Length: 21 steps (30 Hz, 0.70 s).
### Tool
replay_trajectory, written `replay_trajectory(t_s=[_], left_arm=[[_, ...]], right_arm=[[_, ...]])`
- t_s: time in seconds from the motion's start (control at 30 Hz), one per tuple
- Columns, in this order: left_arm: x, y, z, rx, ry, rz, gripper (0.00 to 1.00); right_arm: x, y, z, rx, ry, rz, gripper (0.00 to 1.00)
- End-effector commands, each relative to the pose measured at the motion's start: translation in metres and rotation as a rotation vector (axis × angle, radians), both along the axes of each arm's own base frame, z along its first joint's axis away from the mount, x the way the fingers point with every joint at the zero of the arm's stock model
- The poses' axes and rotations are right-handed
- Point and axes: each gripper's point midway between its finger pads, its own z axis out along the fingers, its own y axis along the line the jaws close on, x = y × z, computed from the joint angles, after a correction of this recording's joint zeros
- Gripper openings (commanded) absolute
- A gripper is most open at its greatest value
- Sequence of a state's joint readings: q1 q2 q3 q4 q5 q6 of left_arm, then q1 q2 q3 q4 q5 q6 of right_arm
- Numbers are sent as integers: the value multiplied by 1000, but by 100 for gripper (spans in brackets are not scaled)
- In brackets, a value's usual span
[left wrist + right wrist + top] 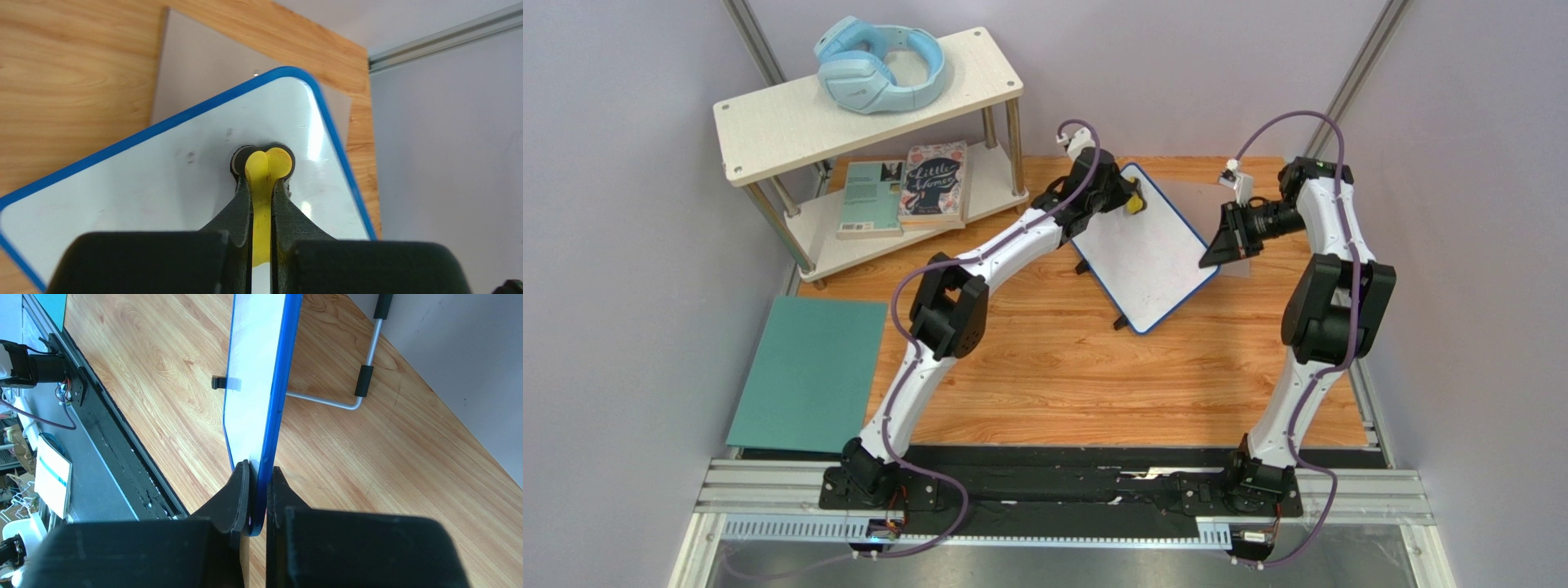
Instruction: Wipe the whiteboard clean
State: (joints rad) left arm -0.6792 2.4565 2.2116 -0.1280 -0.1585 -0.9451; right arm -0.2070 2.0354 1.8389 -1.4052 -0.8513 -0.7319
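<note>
The whiteboard (1151, 249), white with a thin blue frame, stands tilted on small black feet at the middle back of the wooden table. My left gripper (1124, 200) is shut on a yellow eraser (266, 177) with a dark round pad pressed against the board's face (153, 184) near its upper corner. My right gripper (1212, 254) is shut on the board's blue right edge (277, 404), one finger on each side. The face looks almost clean, with a few faint dark specks near the eraser.
A two-tier white shelf (756, 123) at back left carries light-blue headphones (879, 64) and books (906, 186). A flat teal mat (808, 374) lies at the left edge. The board's wire stand (344, 398) rests on the table behind it. A grey sheet (196, 61) lies under the board.
</note>
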Motion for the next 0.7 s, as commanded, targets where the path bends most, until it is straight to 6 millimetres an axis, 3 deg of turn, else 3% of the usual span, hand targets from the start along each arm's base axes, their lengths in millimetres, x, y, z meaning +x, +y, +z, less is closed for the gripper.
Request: replay_trajectory(t_s=[0.0,0.13,0.23,0.37,0.5,0.67], left_arm=[[-14,53,-61,144,173,58,0],[-15,81,-75,134,225,108,0],[-15,80,-76,126,228,76,0],[-9,49,-54,86,137,-12,0],[-3,5,-3,30,3,-109,0],[-2,-32,34,-19,-87,-149,0]], right_arm=[[-26,0,-3,-127,-32,181,0],[-27,1,-3,-122,-32,181,0],[-27,2,-3,-126,-33,183,0],[-26,3,-3,-131,-37,188,0],[-26,2,-5,-138,-33,188,0],[-26,1,-4,-147,-35,190,0]])
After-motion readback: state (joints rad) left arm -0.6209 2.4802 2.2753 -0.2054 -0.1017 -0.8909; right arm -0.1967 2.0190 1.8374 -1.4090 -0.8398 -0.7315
